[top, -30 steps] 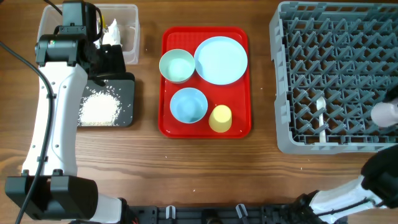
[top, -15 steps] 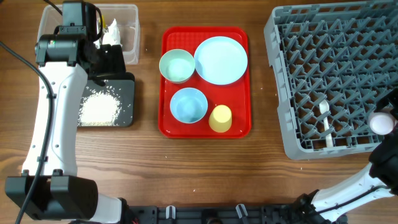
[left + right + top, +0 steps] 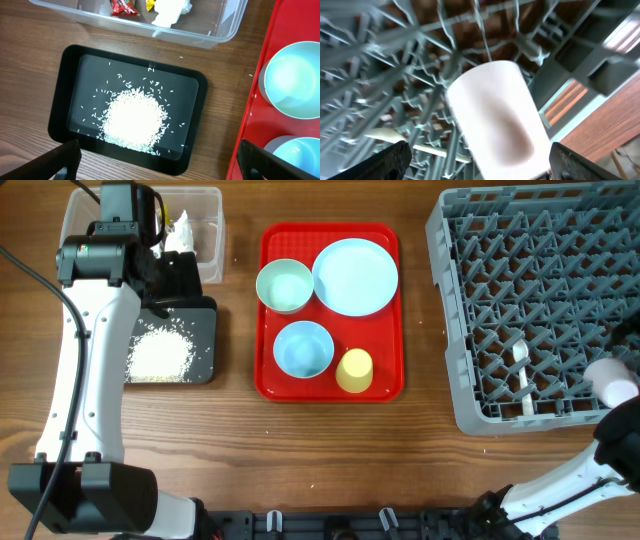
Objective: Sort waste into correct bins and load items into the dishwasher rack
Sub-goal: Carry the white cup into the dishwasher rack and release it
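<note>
Shifted since a second ago, the dishwasher rack (image 3: 520,280) sits skewed, and the white cup (image 3: 612,378) is lower, near its front right corner, between the opening right jaws. The white spoon (image 3: 523,375) lies nearby among the pegs (the frame edge is close). The left jaws hang wide over the black tray (image 3: 65,100) of rice (image 3: 132,120), with the clear tub (image 3: 200,35) beyond and the red tray (image 3: 255,100) alongside.

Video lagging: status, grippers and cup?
Left gripper open above shallow black tray. Right gripper around small white cup over grey plastic rack, grip unclear. White spoon beside.
</note>
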`<state>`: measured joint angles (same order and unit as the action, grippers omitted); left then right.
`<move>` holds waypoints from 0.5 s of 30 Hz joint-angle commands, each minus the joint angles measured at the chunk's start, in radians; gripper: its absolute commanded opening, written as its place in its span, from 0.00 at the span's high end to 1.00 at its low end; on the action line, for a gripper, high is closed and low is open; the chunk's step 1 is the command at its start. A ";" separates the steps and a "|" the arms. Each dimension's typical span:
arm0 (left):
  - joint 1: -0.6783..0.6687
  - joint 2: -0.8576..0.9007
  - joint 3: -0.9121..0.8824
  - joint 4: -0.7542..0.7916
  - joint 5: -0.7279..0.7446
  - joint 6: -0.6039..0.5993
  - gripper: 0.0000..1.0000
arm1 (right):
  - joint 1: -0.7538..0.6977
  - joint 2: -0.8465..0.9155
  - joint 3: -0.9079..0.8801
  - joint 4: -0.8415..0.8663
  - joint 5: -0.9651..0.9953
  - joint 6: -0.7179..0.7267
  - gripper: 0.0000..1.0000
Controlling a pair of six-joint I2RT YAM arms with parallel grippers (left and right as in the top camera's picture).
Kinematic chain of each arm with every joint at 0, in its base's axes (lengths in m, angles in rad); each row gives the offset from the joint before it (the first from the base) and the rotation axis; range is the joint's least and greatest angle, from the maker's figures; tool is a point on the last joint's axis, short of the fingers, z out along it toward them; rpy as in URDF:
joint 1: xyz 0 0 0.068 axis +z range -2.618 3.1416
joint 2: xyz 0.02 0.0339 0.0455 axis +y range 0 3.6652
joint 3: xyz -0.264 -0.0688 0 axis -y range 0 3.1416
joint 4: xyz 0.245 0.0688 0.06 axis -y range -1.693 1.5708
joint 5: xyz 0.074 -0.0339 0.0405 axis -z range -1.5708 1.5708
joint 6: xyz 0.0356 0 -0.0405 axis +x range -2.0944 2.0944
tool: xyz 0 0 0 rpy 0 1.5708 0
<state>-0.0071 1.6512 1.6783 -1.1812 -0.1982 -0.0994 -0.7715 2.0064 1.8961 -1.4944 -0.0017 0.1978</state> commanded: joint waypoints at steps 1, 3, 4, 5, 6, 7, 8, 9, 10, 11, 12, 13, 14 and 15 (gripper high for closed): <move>0.005 0.002 -0.003 0.003 -0.016 -0.007 0.00 | -0.004 0.000 0.175 -0.050 -0.068 0.008 0.07; 0.005 0.002 -0.003 0.003 -0.016 -0.007 0.00 | 0.014 -0.015 0.293 -0.088 -0.116 -0.015 0.07; 0.005 0.002 -0.003 0.003 -0.016 -0.007 0.00 | 0.027 -0.024 0.325 -0.097 -0.116 -0.015 0.07; 0.005 0.002 -0.003 0.003 -0.016 -0.007 0.00 | 0.048 -0.039 0.364 -0.110 -0.116 -0.015 0.07; 0.005 0.002 -0.003 0.003 -0.016 -0.007 0.00 | 0.085 -0.063 0.395 -0.114 -0.123 -0.019 0.07; 0.005 0.002 -0.003 0.003 -0.016 -0.007 0.00 | 0.121 -0.091 0.397 -0.112 -0.141 -0.035 0.08; 0.005 0.002 -0.003 0.003 -0.016 -0.007 0.00 | 0.173 -0.122 0.397 -0.113 -0.146 -0.042 0.08; 0.005 0.002 -0.003 0.003 -0.016 -0.007 0.00 | 0.213 -0.140 0.397 -0.113 -0.146 -0.042 0.08; 0.005 0.002 -0.003 0.003 -0.016 -0.007 0.00 | 0.292 -0.167 0.397 -0.114 -0.146 -0.051 0.08; 0.005 0.002 -0.003 0.003 -0.016 -0.007 0.00 | 0.383 -0.187 0.396 -0.114 -0.151 -0.052 0.08; 0.005 0.002 -0.003 0.003 -0.016 -0.007 0.00 | 0.489 -0.196 0.396 -0.114 -0.157 -0.052 0.08; 0.005 0.002 -0.003 0.003 -0.016 -0.007 0.00 | 0.586 -0.196 0.393 -0.114 -0.156 -0.049 0.08; 0.005 0.002 -0.003 0.003 -0.016 -0.007 0.00 | 0.676 -0.196 0.375 -0.114 -0.145 -0.036 0.08; 0.005 0.002 -0.003 0.003 -0.016 -0.007 0.00 | 0.753 -0.196 0.343 -0.111 -0.144 -0.027 0.08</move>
<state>-0.0071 1.6512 1.6783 -1.1812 -0.1982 -0.0994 -0.1841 1.8294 2.2749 -1.6047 -0.1341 0.1658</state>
